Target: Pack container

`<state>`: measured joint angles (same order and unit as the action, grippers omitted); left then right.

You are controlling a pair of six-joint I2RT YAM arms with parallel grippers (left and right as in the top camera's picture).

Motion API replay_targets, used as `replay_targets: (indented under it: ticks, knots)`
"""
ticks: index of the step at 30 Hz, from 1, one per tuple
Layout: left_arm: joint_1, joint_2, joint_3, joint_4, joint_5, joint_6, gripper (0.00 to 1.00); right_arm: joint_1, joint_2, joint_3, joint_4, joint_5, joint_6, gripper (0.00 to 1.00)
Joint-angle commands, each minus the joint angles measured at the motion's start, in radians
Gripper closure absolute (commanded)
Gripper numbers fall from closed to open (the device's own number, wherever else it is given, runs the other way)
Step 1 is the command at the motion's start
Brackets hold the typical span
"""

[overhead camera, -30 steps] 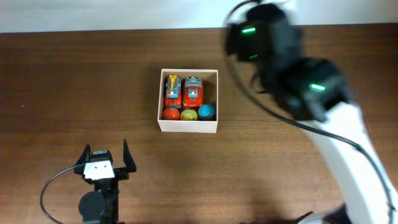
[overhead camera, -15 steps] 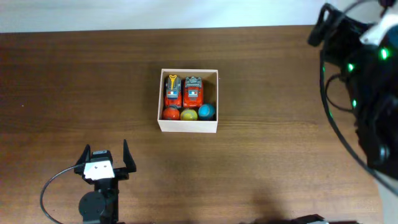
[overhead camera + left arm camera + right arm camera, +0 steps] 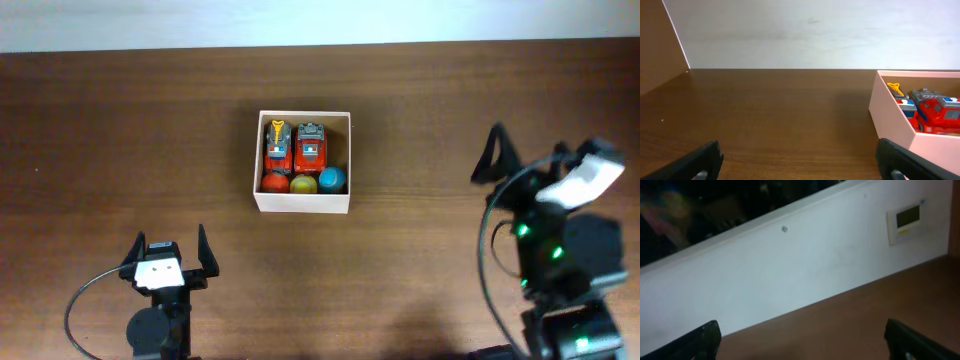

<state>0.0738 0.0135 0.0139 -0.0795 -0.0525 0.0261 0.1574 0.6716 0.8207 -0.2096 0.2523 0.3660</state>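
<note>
Container: you have the cream-white container (image 3: 302, 203) sitting flat on the worktop (image 3: 120, 130), about midway across and toward the far side, its top open.
Contents: two orange-red toy cars (image 3: 295, 146) lie side by side in the far half. Three balls line the near wall: an orange-red ball (image 3: 275, 183), a yellow-green ball (image 3: 304, 184) and a blue ball (image 3: 332, 180).
Left tool: your left tool (image 3: 171, 236) is near the front edge, to the left of the container and well apart from it. Its fingers are spread wide with nothing between them.
Right tool: your right tool (image 3: 535, 165) is off to the right of the container, well apart. Its fingers are also spread and empty, and its camera faces a white wall with a small panel (image 3: 908, 217).
</note>
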Motion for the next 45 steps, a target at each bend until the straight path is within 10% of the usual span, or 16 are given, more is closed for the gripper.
replay_targets:
  ticks: [1, 17, 45]
  knots:
    - [0.006, -0.008, -0.005, -0.001, 0.011, 0.016, 0.01, -0.012, -0.124, -0.199, 0.091, -0.010, -0.055, 0.01]
    - [0.006, -0.008, -0.005, -0.001, 0.011, 0.016, 0.01, -0.069, -0.557, -0.749, 0.356, -0.112, -0.072, 0.01]
    - [0.006, -0.008, -0.005, -0.001, 0.011, 0.016, 0.01, -0.088, -0.668, -0.815, 0.133, -0.294, -0.438, 0.01]
